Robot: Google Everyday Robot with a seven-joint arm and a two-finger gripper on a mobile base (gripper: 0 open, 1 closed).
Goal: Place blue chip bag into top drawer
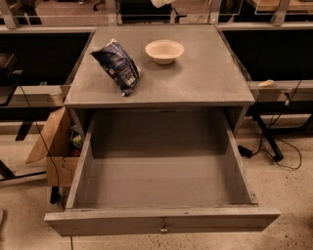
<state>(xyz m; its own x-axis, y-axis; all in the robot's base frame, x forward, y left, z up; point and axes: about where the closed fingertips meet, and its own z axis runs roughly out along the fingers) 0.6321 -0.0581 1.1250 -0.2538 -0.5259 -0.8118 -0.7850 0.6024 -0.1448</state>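
The blue chip bag (118, 66) lies on the left part of the grey cabinet top (205, 78), crinkled, its long side running front to back. The top drawer (161, 222) is pulled fully out below it, its inside bare, with a small metal knob (164, 227) at the centre of its front. Only a pale tip of my arm and gripper (162, 2) shows at the upper edge of the view, above and behind the bowl and well away from the bag.
A cream round bowl (165, 51) stands on the cabinet top to the right of the bag. A brown cardboard box (55, 146) sits on the floor left of the drawer. Cables (281, 151) lie on the floor at the right.
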